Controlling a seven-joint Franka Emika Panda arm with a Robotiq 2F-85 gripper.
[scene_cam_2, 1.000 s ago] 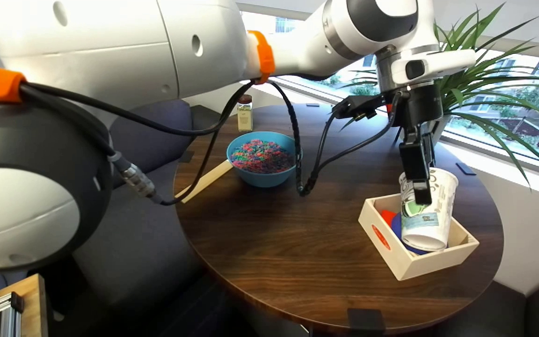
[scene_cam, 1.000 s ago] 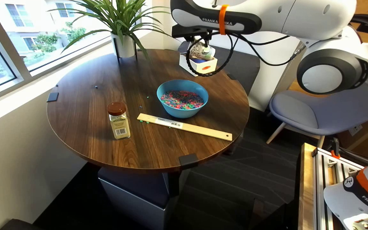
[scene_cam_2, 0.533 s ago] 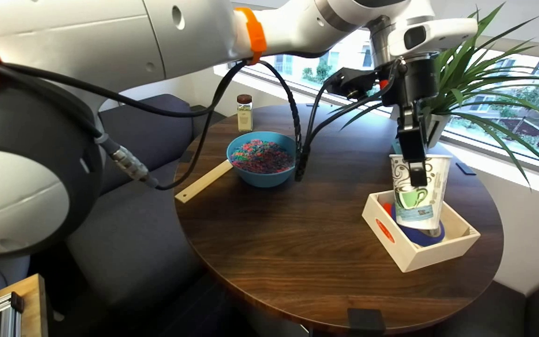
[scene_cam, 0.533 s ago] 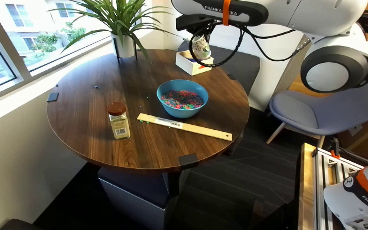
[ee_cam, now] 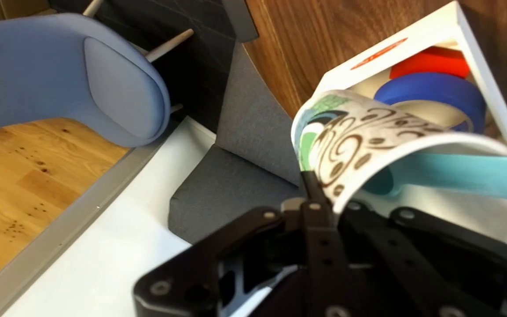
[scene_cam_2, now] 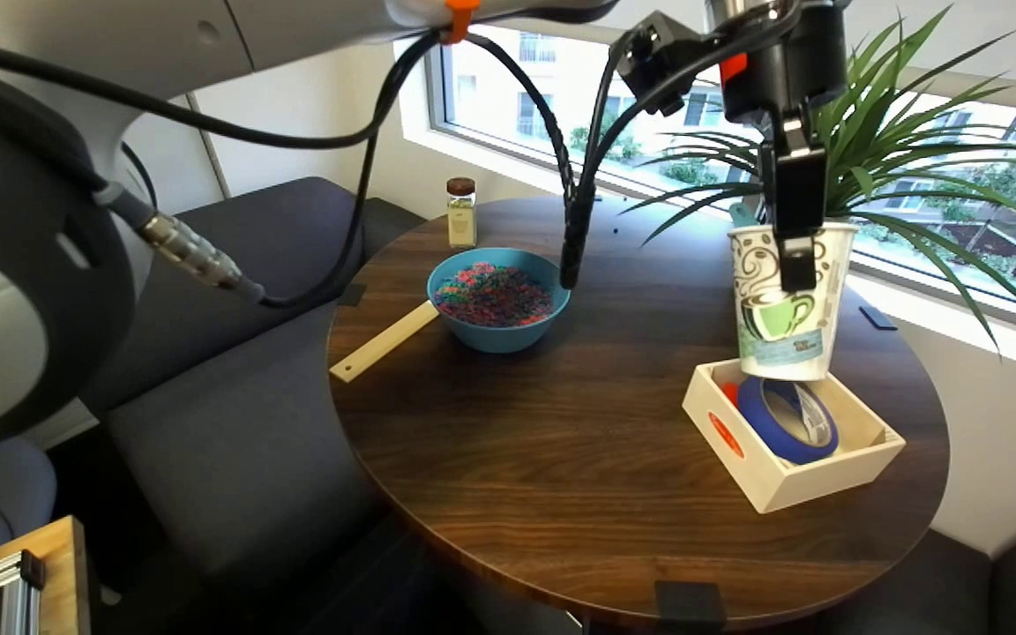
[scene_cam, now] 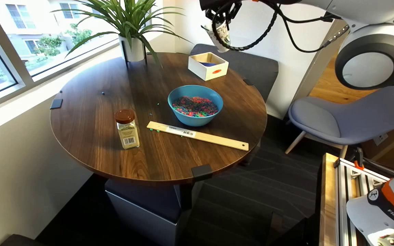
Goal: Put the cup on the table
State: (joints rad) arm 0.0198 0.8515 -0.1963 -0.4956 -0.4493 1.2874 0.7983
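Wrist view showed the gripper nearly closed, pinching the cup by its rim, a teal utensil resting inside. In an exterior view, the cup hung off the table, near the wooden box holding a blue tape roll at the right; farther and to the left stood the blue bowl, with the brown-lidded jar beyond it.

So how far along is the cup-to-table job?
Looks done: the cup is gripped near its rim and apart from the wooden box below.
In hand: the tool holds it in midair, a teal utensil inside.
Left: probably lower it onto the table beside the box and release; it isn't resting there yet.
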